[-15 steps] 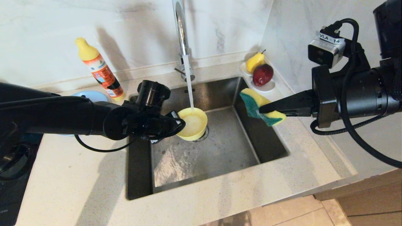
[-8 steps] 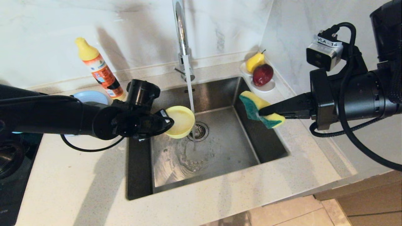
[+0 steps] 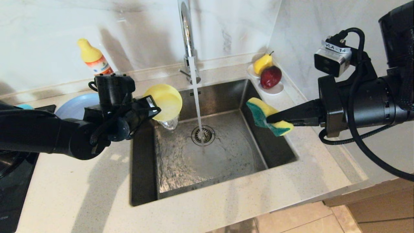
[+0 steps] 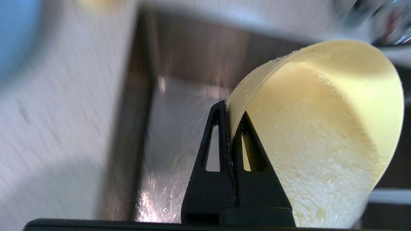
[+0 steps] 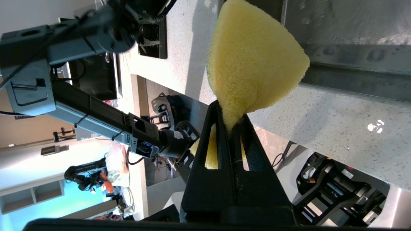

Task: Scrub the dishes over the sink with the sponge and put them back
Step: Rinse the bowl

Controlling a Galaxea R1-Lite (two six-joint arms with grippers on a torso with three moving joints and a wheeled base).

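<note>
Tipping yellow bowl (image 3: 165,101) over sink (image 3: 226,152) left edge, water draining | my L claw (image 3: 149,108) clamped on rim | R claw (image 3: 270,117) pinching sponge (image 3: 269,116), idle | advice: hold tilt till drained, keep inside basin.
</note>
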